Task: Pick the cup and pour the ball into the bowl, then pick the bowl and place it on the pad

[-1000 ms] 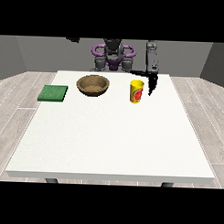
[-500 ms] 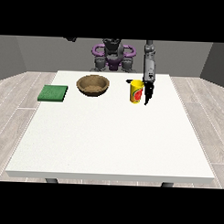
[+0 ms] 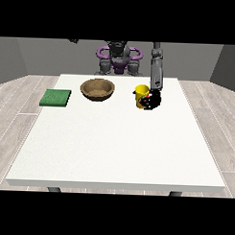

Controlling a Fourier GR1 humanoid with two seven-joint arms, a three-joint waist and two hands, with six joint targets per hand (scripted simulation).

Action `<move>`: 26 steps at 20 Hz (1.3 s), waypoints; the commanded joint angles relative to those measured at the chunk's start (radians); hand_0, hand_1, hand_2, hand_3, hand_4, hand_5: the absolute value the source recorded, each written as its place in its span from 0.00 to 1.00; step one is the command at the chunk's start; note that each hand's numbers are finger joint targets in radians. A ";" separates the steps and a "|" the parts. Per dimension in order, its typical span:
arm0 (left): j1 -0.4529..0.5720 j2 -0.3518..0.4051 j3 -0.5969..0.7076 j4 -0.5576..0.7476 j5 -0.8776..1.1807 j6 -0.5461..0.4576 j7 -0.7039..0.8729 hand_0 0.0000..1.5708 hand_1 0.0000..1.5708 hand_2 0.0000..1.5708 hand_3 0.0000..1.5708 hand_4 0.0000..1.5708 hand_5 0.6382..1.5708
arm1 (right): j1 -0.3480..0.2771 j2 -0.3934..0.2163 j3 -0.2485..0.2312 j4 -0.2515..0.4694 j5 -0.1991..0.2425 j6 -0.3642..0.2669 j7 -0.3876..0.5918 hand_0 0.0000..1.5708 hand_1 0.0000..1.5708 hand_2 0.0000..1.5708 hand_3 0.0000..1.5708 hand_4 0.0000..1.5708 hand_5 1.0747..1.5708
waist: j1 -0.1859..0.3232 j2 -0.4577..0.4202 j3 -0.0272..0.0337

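cup (image 3: 141, 96): yellow, upright, far right of centre on the bench (image 3: 113, 148); likely light, rigid and smooth; best held round the mid wall, kept level for the unseen ball.
hand at the view's right (image 3: 152, 100): against the cup's right side; fingers' state cannot be told.
bowl (image 3: 97, 89): brown, left of cup; probably stiff.
pad (image 3: 56, 97): green, flat, far left.

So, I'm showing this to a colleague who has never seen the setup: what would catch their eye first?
Probably the yellow cup near the table's far edge, with the black robot hand at the view's right right against it. Then the brown bowl to the cup's left, and the green pad further left on the white table.
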 commanded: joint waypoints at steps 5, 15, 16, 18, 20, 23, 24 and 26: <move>-0.028 -0.056 -0.122 -0.010 -0.148 0.208 0.166 0.85 0.85 1.00 1.00 0.70 0.92 | 0.130 0.017 -0.034 0.135 -0.038 0.085 -0.053 0.00 0.00 0.00 0.00 0.10 0.97 | 0.039 -0.188 -0.0014; -0.230 -0.039 -0.322 0.054 -0.470 0.509 0.508 0.90 0.90 1.00 1.00 0.65 0.98 | 0.072 0.012 -0.032 0.229 -0.036 0.075 -0.030 0.00 0.00 0.00 0.00 0.17 0.98 | 0.029 -0.238 -0.0004; -0.224 -0.045 -0.319 0.071 -0.485 0.553 0.486 0.91 0.91 1.00 1.00 0.64 0.99 | 0.034 0.003 -0.041 0.195 -0.052 0.067 -0.019 0.00 0.00 0.00 0.00 0.18 0.98 | 0.013 -0.197 -0.0021; -0.246 -0.083 -0.343 0.100 -0.527 0.597 0.581 0.91 0.91 1.00 1.00 0.64 0.99 | 0.088 0.014 -0.038 0.213 -0.070 0.114 -0.057 0.00 0.00 0.00 0.00 0.19 0.98 | -0.014 -0.211 -0.0018; -0.265 -0.076 -0.349 0.093 -0.536 0.565 0.575 0.91 0.91 1.00 1.00 0.64 0.99 | 0.011 -0.053 -0.134 0.254 -0.136 0.116 -0.020 0.00 0.00 0.00 0.00 0.20 0.98 | 0.029 -0.200 -0.0026; -0.367 -0.066 -0.364 0.138 -0.609 0.653 0.675 0.90 0.90 1.00 1.00 0.62 0.99 | -0.024 -0.009 -0.047 0.205 -0.048 0.063 -0.026 0.00 0.00 0.00 0.00 0.21 0.98 | 0.000 -0.131 -0.0031; -0.349 -0.082 -0.414 0.135 -0.652 0.622 0.705 0.90 0.90 1.00 1.00 0.60 0.99 | 0.023 -0.006 -0.072 0.288 -0.029 0.088 -0.079 0.00 0.00 0.00 0.00 0.21 0.98 | 0.064 -0.186 -0.0021; -0.378 -0.057 -0.438 0.184 -0.728 0.708 0.778 0.86 0.86 1.00 1.00 0.54 1.00 | 0.006 -0.016 -0.059 0.269 -0.048 0.106 -0.063 0.00 0.00 0.00 0.00 0.22 0.98 | 0.023 -0.176 -0.0016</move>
